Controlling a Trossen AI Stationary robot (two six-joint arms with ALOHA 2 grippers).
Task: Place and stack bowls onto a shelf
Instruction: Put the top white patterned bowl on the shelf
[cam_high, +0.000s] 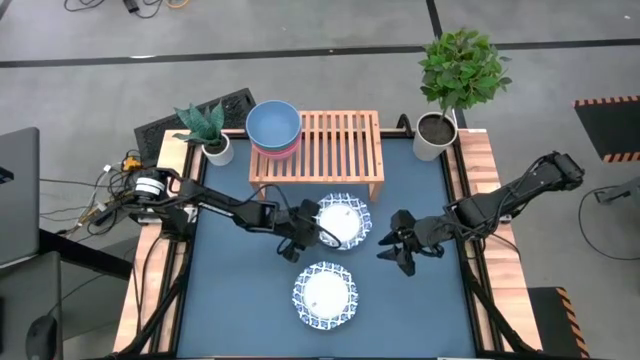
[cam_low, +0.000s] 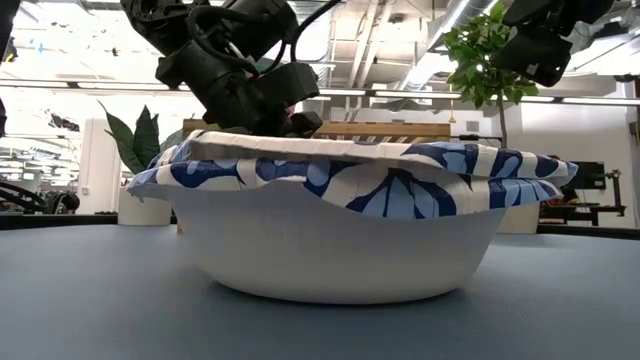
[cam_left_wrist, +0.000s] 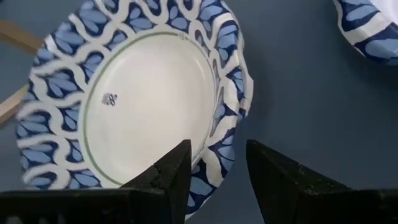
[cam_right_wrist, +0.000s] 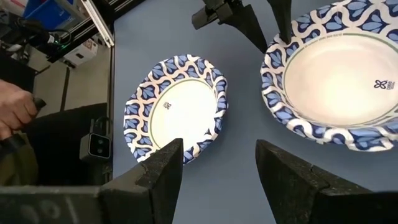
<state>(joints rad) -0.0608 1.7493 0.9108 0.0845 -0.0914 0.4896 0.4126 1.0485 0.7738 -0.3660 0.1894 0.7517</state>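
Note:
One white bowl with a blue patterned rim (cam_high: 341, 220) sits on the blue table just in front of the wooden shelf (cam_high: 330, 150). The second patterned bowl (cam_high: 324, 293) rests nearer the front edge and fills the low view (cam_low: 340, 230). A teal bowl (cam_high: 273, 122) is nested in a pink bowl (cam_high: 272, 150) on the shelf's left end. My left gripper (cam_left_wrist: 217, 149) is open at the farther patterned bowl's left rim (cam_left_wrist: 219, 163), one finger over the inside and one outside. My right gripper (cam_right_wrist: 217, 149) is open and hovers right of both patterned bowls (cam_high: 392, 250).
Two potted plants in white pots stand at the table's far corners, left (cam_high: 217, 148) and right (cam_high: 433, 137) of the shelf. The shelf's middle and right slats are bare. A person's hand (cam_right_wrist: 15, 115) shows beyond the table's near-left edge.

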